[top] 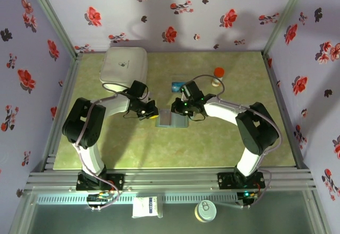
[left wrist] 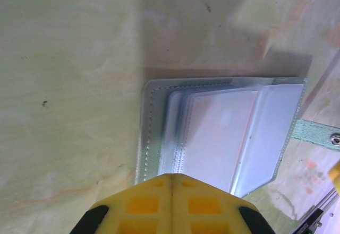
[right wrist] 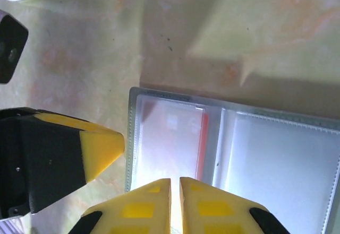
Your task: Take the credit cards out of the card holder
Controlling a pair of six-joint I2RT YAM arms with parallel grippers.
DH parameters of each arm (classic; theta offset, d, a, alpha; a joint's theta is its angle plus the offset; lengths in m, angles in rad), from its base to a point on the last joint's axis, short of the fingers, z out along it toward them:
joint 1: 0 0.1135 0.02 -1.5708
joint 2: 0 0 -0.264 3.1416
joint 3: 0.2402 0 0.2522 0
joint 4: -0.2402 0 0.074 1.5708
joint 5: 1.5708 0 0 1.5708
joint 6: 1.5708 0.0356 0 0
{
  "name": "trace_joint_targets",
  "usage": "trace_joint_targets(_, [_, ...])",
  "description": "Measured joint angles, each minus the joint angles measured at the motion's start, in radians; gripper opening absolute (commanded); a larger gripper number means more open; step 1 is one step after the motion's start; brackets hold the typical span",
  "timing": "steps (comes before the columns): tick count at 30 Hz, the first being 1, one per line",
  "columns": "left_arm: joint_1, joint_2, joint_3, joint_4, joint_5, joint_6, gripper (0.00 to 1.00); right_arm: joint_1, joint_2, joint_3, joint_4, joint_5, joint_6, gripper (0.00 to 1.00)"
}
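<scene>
The grey-blue card holder [top: 172,119] lies open on the green mat, clear sleeves up [left wrist: 223,133] [right wrist: 276,159]. A red credit card [right wrist: 202,141] shows as a thin edge inside its left sleeve. A blue-teal credit card [top: 177,86] lies loose on the mat behind it. My left gripper [top: 152,113] [left wrist: 172,176] is shut, tips at the holder's left edge, empty [right wrist: 101,146]. My right gripper [top: 178,110] [right wrist: 175,180] hangs over the near edge of the sleeve with the red card. Its jaws leave a narrow slit, and whether they pinch the sleeve is unclear.
A big white rounded box [top: 125,64] stands at the back left. An orange-capped bottle [top: 218,75] stands at the back right. The holder's strap with its stud [left wrist: 335,137] sticks out sideways. Flowered walls close in three sides of the mat.
</scene>
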Motion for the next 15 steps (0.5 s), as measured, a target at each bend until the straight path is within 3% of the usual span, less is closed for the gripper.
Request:
trace_joint_targets(6, [0.000, 0.008, 0.000, 0.000, 0.000, 0.001, 0.03, 0.004, 0.010, -0.031, 0.058, -0.029, 0.080, 0.28])
trace_joint_targets(15, [0.000, 0.019, -0.007, -0.010, -0.001, 0.002, 0.02, 0.019, 0.090, -0.029, 0.112, -0.107, 0.123, 0.25])
